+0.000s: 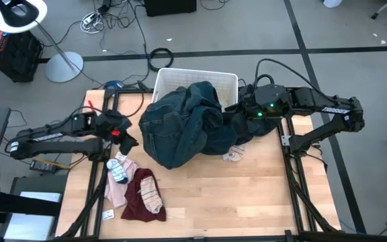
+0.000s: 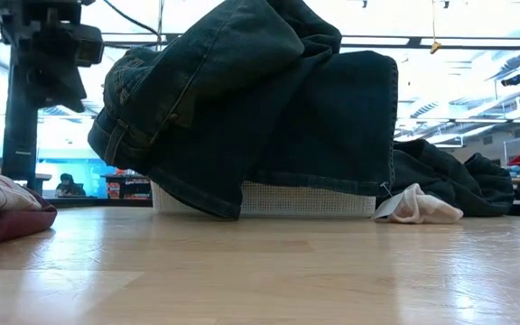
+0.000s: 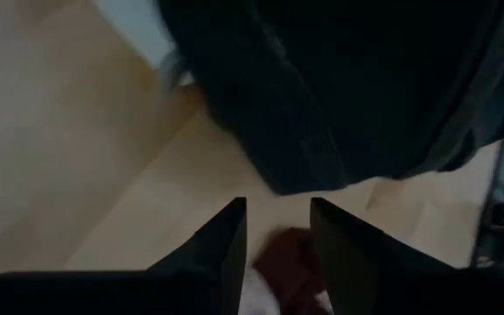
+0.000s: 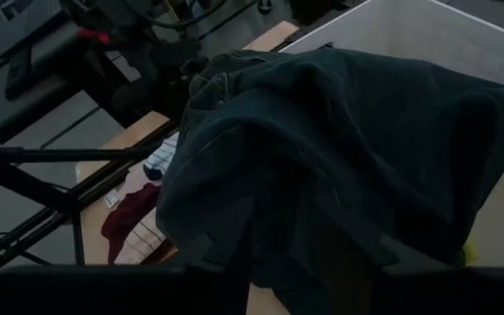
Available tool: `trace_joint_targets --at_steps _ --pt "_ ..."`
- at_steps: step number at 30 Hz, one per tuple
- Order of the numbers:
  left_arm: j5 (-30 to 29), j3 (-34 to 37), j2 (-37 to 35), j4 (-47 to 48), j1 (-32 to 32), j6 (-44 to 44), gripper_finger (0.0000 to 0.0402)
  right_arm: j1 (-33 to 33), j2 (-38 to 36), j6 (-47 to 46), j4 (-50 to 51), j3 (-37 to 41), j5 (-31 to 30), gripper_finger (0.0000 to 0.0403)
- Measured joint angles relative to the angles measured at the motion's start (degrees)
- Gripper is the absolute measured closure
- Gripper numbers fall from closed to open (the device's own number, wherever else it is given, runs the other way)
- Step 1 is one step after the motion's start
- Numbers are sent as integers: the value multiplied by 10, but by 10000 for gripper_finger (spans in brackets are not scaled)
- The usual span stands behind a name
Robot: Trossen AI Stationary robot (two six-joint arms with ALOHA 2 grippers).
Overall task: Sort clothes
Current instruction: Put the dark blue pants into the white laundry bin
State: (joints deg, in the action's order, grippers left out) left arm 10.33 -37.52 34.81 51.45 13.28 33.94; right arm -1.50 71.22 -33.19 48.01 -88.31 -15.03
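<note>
At the near edge of the wooden surface [image 1: 200, 195] lies a small sorted heap: a maroon garment [image 1: 136, 202] with a striped piece on top, a pink garment [image 1: 116, 188] just beside it, and striped socks [image 1: 118, 168] at the far end of the heap; gathered on the left side, they read as the pile for small items, kept well apart from the bulky pieces. The left tool [image 3: 278, 241] hangs just above this heap, its fingers apart with nothing between them and maroon cloth showing below the gap, which suggests it waits here or is about to add to or pick from that pile. Farther in, the large dark teal jeans [image 1: 180, 124] are draped in a mound that spills from the white bin [image 1: 197, 77] onto the surface, their waistband hanging toward the left; they rest half on the bin's rim, probably because they are being hauled out. A small white sock [image 1: 232, 156] lies on the surface at the foot of the mound, beside a black garment [image 1: 237, 131] that trails to the right. The right tool [image 4: 309, 249] sits against the right flank of the jeans, its fingers pressed into dark fabric; I cannot tell whether they are clamped on it or merely buried in the folds.
</note>
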Motion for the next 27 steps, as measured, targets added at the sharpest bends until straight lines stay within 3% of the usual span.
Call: trace_joint_targets --at_steps 7,18,27 --pt "10 47 2 -101 0 12 269 0 0 0 0 0 0 288" --pt "0 112 2 -140 3 22 269 0 0 -3 0 0 0 289" --pt "108 163 2 -314 3 23 277 0 0 -4 0 0 0 289"
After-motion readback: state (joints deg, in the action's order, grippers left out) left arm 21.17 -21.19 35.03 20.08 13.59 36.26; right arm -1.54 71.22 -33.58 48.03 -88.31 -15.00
